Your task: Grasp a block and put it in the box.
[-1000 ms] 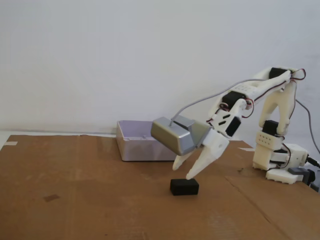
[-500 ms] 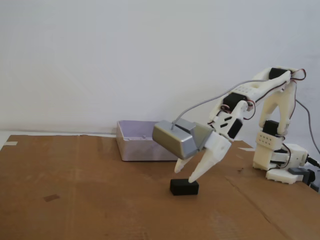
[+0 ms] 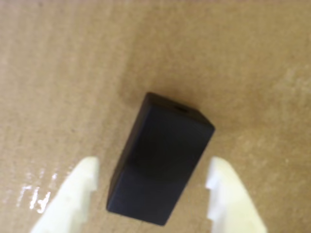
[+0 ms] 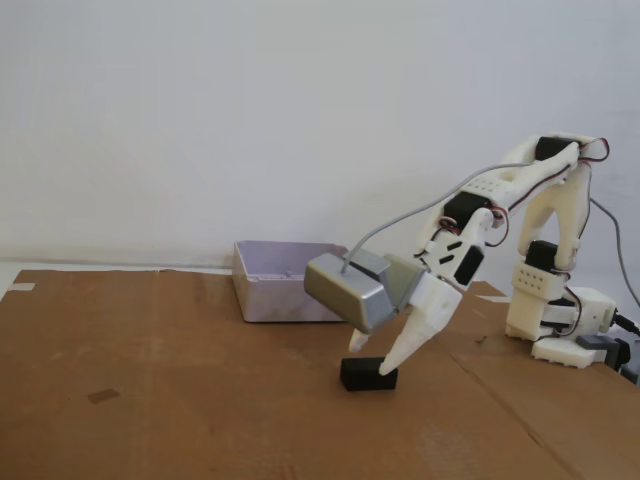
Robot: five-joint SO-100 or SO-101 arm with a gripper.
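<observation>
Lying flat on brown cardboard (image 4: 180, 400): block (image 3: 158, 165), black, matte, between the spread white fingers (image 3: 73, 194) of the gripper (image 3: 151, 174), a gap on either side, nothing gripped. Box (image 4: 262, 285): pale lilac-grey, behind the gripper, well apart from block.

surface: brown cardboard sheet (image 4: 180, 400) covers the table, a seam running diagonally at its right side | mark: small dark smudge (image 4: 102, 396) on the cardboard, far left | tape: pale strip (image 4: 20, 287) at the cardboard's left edge | backdrop: plain white wall (image 4: 250, 120) | wrist view: corrugated cardboard with a glossy patch (image 3: 36, 196) at lower left
</observation>
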